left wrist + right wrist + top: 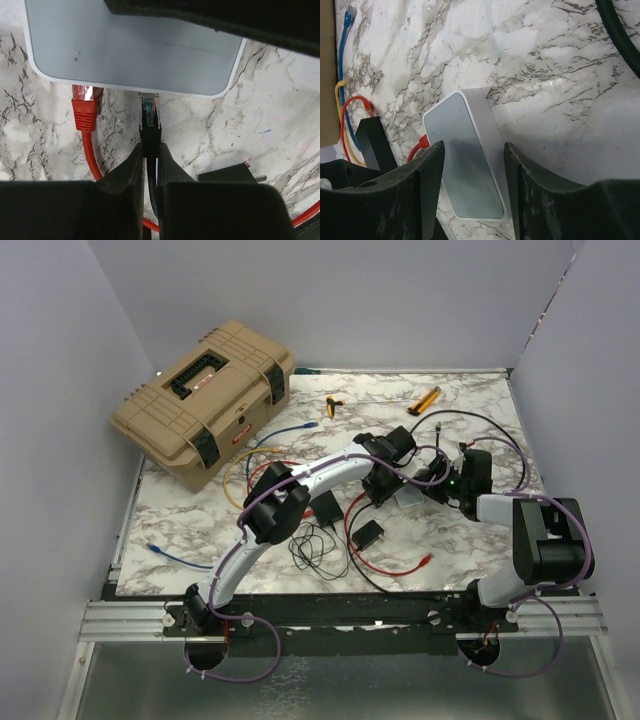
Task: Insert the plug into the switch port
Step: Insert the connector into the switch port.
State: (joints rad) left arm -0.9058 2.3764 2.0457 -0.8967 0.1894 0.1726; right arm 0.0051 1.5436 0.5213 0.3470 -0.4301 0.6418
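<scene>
Marble tabletop (215,135): left tool (150,150) low, pinching plug (149,114).

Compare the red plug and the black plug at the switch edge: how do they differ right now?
The black plug is pinched in the left hand; the red plug lies free of it. The red plug looks thicker, the black plug slimmer. Both point tip-first at the same switch edge. Whether either is seated, I cannot tell.
</scene>
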